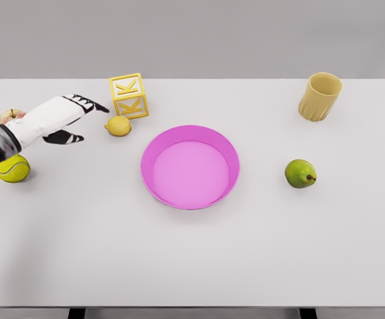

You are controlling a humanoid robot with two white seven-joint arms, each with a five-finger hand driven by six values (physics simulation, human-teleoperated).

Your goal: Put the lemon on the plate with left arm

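Operator, your left hand [63, 116] enters from the left edge with the arm lying across the table [192, 266] and pointing toward three o'clock. Its fingers [89, 104] are stretched out straight and the thumb [66, 138] is set well apart below them, so the hand is wide and holds nothing. The fingertips stop just short of the lemon [118, 125]; I see a small gap and no contact.

The lemon rests on the table, at about ten o'clock from the plate [154, 143] and clear of its rim. Just beyond the lemon, at its one o'clock, stands a yellow letter block [129, 96] marked with a K, close beside it; whether the two touch cannot be told.

The plate is pink, round, with a raised wall, and sits near the middle of the table with nothing in it.

Behind your forearm, at the left edge, part of an apple [10, 115] shows. A tennis ball [12, 168] lies just under the wrist, at about seven o'clock from the hand.

On the far side, a yellow cup [320, 96] stands upright at two o'clock from the plate. A green pear [300, 173] lies at three o'clock from the plate, well apart from it.

Your right arm does not show.
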